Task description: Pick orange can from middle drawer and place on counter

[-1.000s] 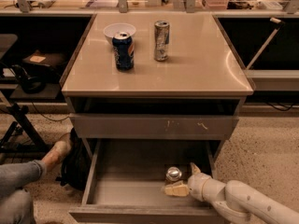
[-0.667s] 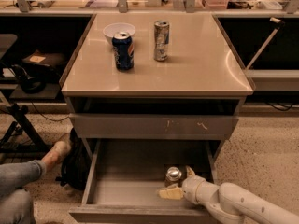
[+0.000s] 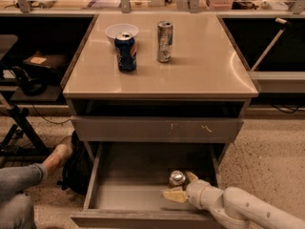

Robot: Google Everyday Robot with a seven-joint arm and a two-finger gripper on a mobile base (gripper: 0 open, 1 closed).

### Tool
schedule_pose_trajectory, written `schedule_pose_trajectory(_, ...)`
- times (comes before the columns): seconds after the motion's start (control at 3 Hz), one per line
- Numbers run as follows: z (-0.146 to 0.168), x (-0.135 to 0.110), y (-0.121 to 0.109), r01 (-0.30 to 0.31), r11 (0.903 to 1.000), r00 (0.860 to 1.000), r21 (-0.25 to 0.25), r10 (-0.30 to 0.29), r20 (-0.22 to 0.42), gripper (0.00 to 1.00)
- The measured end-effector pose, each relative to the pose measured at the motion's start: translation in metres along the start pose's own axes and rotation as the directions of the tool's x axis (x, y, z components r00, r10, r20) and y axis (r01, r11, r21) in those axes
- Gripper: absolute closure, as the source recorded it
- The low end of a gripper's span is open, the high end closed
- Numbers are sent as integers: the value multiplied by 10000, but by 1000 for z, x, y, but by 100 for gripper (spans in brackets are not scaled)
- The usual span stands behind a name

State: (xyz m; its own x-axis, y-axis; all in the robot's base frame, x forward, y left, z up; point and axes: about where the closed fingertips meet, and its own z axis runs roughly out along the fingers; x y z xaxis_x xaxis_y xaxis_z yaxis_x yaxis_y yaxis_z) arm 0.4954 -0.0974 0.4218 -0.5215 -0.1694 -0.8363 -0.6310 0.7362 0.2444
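The orange can (image 3: 177, 178) stands upright at the right of the open middle drawer (image 3: 128, 194); mostly its shiny silver top shows. My gripper (image 3: 182, 185) reaches into the drawer from the lower right on a white arm. It is open, with one pale finger (image 3: 174, 196) in front of the can and the other (image 3: 192, 176) just behind and to the right of it. The can's body is largely hidden by the fingers. The beige counter (image 3: 205, 66) is the cabinet's top.
On the counter stand a dark blue can (image 3: 126, 51), a tall slim silver can (image 3: 165, 41) and a white bowl (image 3: 121, 30). A shut drawer front with scratch marks (image 3: 157, 129) is above the open drawer. A person's leg and foot (image 3: 57, 155) lie at the left.
My gripper has moved left and forward in the drawer, so that its fingers now stand on either side of the orange can. The can has not moved.
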Motion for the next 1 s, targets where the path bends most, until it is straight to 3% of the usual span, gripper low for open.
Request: schedule_pose_trajectory(1.0, 1, 0, 1, -32, 9999, 10000, -119, 32, -19, 88)
